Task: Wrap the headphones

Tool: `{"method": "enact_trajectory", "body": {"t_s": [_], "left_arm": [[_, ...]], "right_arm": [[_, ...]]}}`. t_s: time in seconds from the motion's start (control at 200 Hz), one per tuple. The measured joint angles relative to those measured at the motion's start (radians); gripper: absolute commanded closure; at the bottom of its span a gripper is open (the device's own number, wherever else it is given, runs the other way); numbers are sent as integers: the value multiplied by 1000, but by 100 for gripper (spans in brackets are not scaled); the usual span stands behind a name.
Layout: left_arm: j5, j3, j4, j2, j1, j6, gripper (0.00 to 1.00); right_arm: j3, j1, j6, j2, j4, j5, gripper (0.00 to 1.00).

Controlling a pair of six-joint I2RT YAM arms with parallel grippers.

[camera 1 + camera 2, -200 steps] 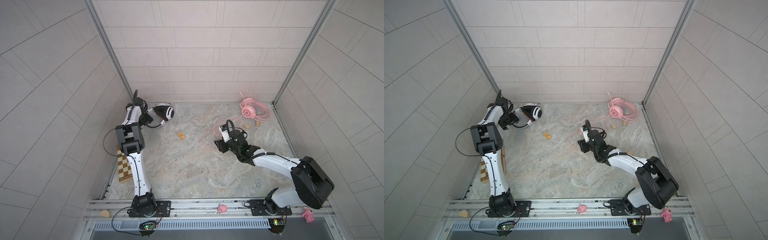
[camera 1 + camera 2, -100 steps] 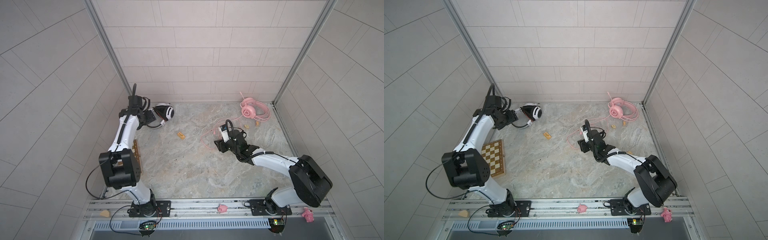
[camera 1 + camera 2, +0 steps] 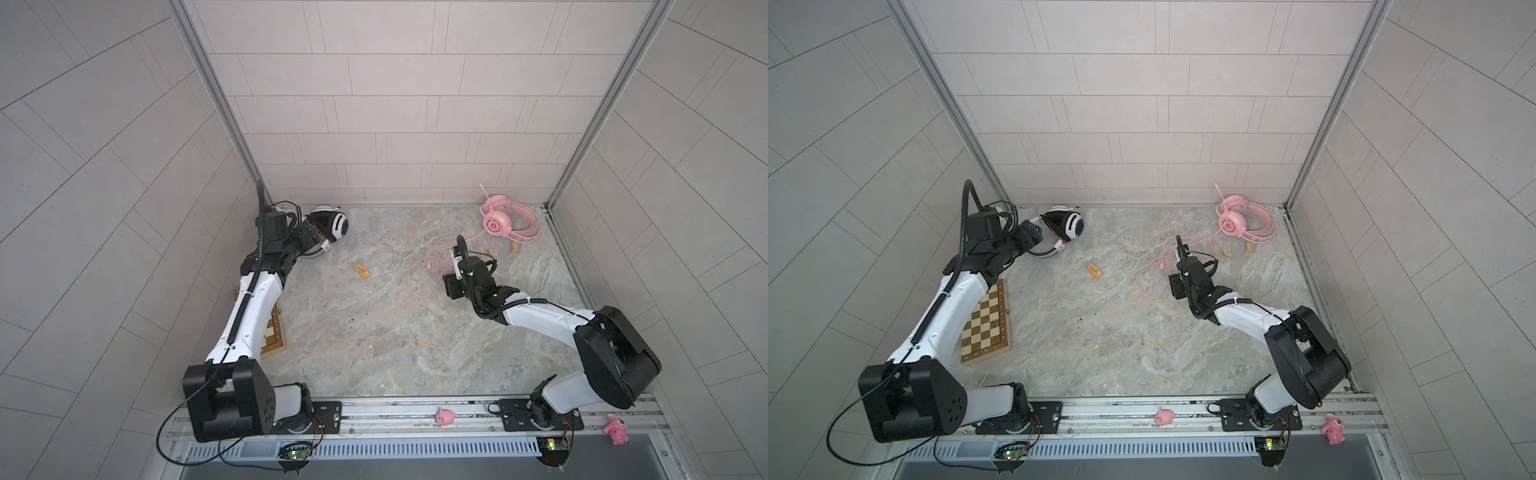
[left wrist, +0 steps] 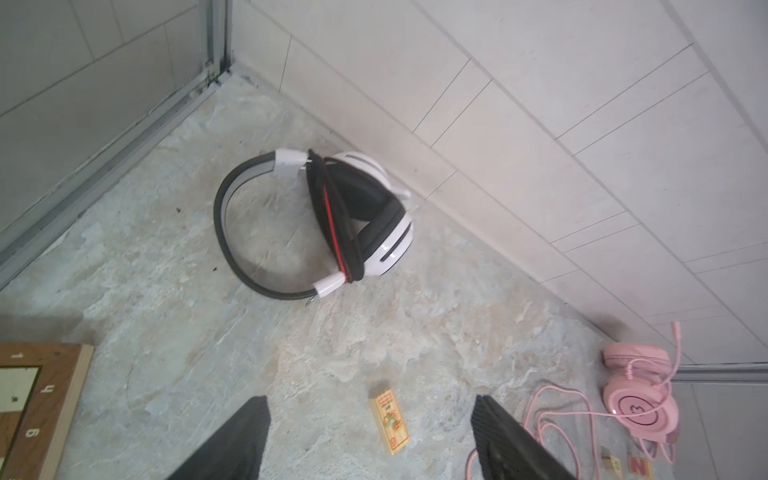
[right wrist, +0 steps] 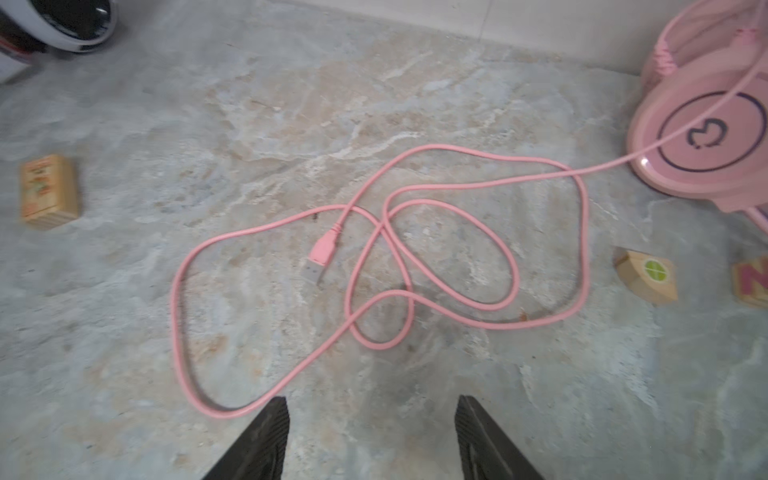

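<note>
We read the clock on the table (image 3: pixel 374 332) from a top view, with 12 at the back wall. The white headset (image 4: pixel 386 232) lies at about 10 o'clock, close to that wall. Its cups are folded together, and what looks like a dark, red-striped headband pad runs beside them. We judge it light, hard plastic with a springy band, better taken by the band than by the slick cups. The pink headset (image 3: pixel 496 224) sits at about 1 o'clock near the back corner, and we expect its smooth shells to slip too. Its pink cable (image 5: pixel 585 249) sprawls from it toward 7 o'clock in loose, crossing loops. It looks limp and light and likely to snag on itself. The left fingers (image 4: pixel 237 440) hang spread and empty short of the white headset. The right fingers (image 5: pixel 262 440), also spread and empty, hover just short of the nearest loop. The USB plug (image 5: pixel 320 257) lies among the loops, small and stiff, and we think it the surest handle.
</note>
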Motion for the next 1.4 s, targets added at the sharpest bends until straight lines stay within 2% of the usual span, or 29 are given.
{"method": "enact_trajectory", "body": {"t_s": [0.14,0.295,0.415,0.51,0.766,0.986,1.141,1.396], "left_arm": [[27,0,11,3,-9,0,18],[59,2,10,6,-13,2,18],[76,17,-1,22,-16,7,19],[92,31,-18,43,-16,8,20],[105,77,-74,97,-42,19,20],[113,81,-88,104,-48,19,21],[118,83,-89,105,-48,19,22],[126,83,-89,105,-48,18,22]], "right_arm": [[84,-134,67,5,-96,45,31],[259,-383,188,30,-194,3,32],[394,-559,297,93,-232,-29,33],[525,-640,352,200,-296,-46,33],[781,-702,478,483,-434,-111,33],[896,-747,561,600,-518,-156,32],[982,-791,630,679,-529,-240,34],[1120,-813,677,806,-559,-321,34]]}}
